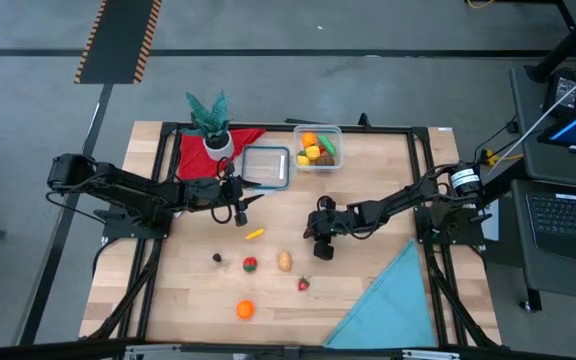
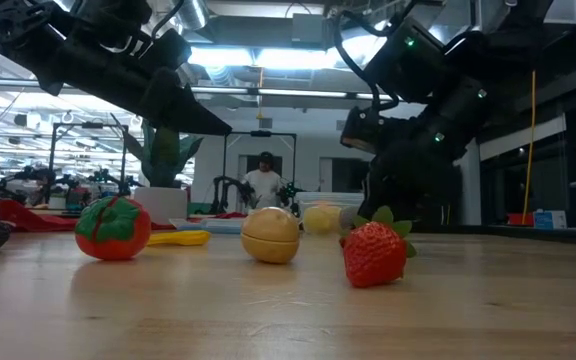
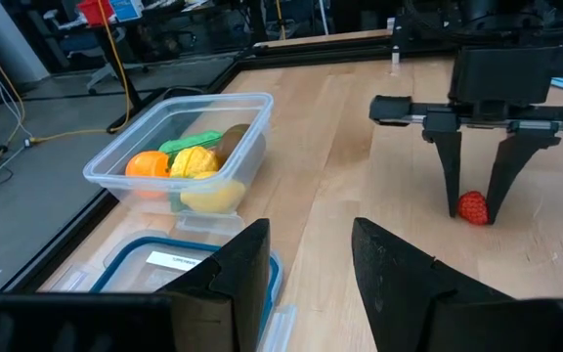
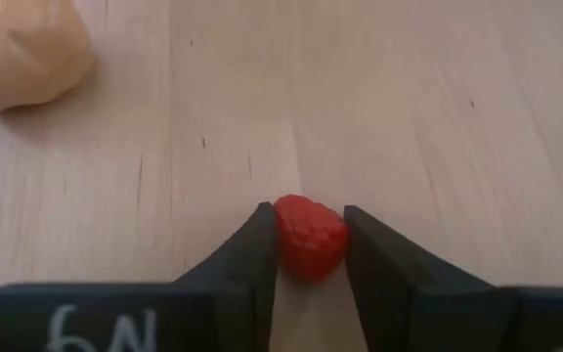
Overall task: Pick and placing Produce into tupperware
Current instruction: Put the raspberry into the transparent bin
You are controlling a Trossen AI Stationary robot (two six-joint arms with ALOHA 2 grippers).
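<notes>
right gripper [image 3: 475, 202]: down at the table, fingers pinched on a small red berry [image 4: 311, 240], touching it on both sides
berry: sitting on the wood, right between those fingertips
tupperware [image 3: 258, 127]: well away from the right gripper, closer to the left one, with orange, yellow and green produce already inside
left gripper [image 1: 240, 212]: hanging loose with fingers apart, nothing in it
loose bits: tan potato-looking piece [image 1: 284, 262] and strawberry [image 1: 304, 284] near the right gripper

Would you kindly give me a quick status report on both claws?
Right claw closed on small red berry at table level. Left claw empty, open, near tupperware. Nothing blocking.
</notes>
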